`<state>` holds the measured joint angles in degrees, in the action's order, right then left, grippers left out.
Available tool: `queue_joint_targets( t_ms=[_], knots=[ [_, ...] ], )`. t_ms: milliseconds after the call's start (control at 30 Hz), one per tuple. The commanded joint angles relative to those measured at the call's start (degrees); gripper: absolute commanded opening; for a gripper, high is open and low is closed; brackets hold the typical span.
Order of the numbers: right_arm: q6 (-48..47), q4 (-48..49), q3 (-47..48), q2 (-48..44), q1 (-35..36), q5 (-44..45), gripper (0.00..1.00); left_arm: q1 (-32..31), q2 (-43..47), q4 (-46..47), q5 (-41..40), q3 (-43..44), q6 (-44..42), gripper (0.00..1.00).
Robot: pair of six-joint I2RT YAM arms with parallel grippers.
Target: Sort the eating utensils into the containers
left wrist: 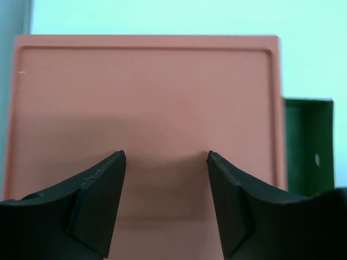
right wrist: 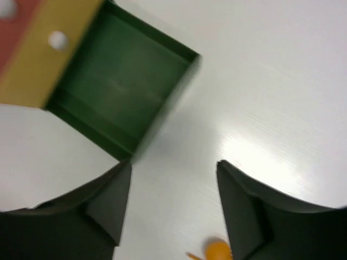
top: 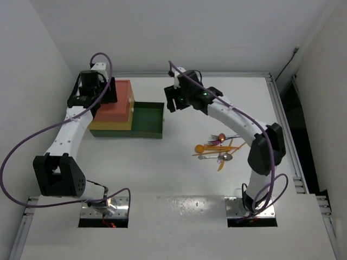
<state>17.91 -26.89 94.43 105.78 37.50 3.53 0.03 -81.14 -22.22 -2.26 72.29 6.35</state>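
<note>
Two claws, both parted and empty. The left claw point(left wrist: 166, 157) hovers with a moderate gap over the red-orange top point(left wrist: 146, 92) of the containers point(top: 122, 105), upper left of the overhead frame. The right claw point(right wrist: 173, 165), wide, hangs over the desk point(right wrist: 271, 81) just beside the pulled-out green drawer point(right wrist: 124, 92). The eating utensils point(top: 217, 147) lie heaped right of centre, well apart from the containers.

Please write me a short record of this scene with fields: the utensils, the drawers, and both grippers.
green drawer: pulled open, nothing seen inside
yellow drawer: closed
utensils: loose pile on the table, apart from the green drawer
left gripper: jaws apart, empty, over the red-orange top
right gripper: jaws apart, empty, over the table beside the green drawer
</note>
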Motion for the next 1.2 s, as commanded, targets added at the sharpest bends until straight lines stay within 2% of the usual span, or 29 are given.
queue_joint_targets(
  t_ms=[0,100,167,200,267,300,433,700,800,967,1167],
  knots=[
    [-8.76,-1.93,-9.50,-9.07,-4.09,-3.18,0.69,-3.01,-0.24,-14.26,5.70,2.58,-1.78,0.70],
    [-13.68,-0.79,-21.08,-18.98,-7.68,-1.79,0.84,-6.26,2.29,-14.26,3.15,4.79,-3.01,0.75],
    [-18.15,-0.79,-28.47,-23.66,-9.71,-0.12,0.86,-8.81,3.79,-14.26,2.53,4.79,-5.02,0.77],
    [-19.83,-0.79,-30.43,-25.77,-11.55,-0.10,0.85,-9.60,5.19,-14.26,2.53,4.79,-5.64,0.79],
    [-24.75,-3.41,-33.77,-30.00,-13.23,-0.10,0.65,-11.54,6.34,-14.78,4.79,3.39,-6.79,0.79],
    [-25.99,-4.82,-34.57,-30.88,-14.63,-0.89,0.60,-12.16,7.39,-15.57,5.85,2.86,-7.40,0.79],
    [-31.70,-10.36,-37.47,-33.44,-16.14,-2.82,0.57,-13.39,8.90,-16.28,9.90,-0.13,-9.33,0.79],
    [-38.65,-14.07,-38.27,-30.45,-17.37,-7.05,0.57,-13.92,10.39,-16.81,6.83,-0.75,-9.34,0.79],
    [-41.71,-15.20,-36.87,-26.69,-17.98,-7.92,0.57,-13.92,11.88,-16.81,4.55,0.39,-8.72,0.80],
    [-47.96,-17.74,-36.86,-23.43,-18.60,-10.12,0.52,-13.92,13.12,-16.28,4.55,1.53,-8.72,0.80],
    [-53.85,-19.07,-36.86,-18.07,-19.13,-10.74,0.51,-13.92,13.12,-16.81,5.69,1.54,-8.72,0.80]
  ],
)
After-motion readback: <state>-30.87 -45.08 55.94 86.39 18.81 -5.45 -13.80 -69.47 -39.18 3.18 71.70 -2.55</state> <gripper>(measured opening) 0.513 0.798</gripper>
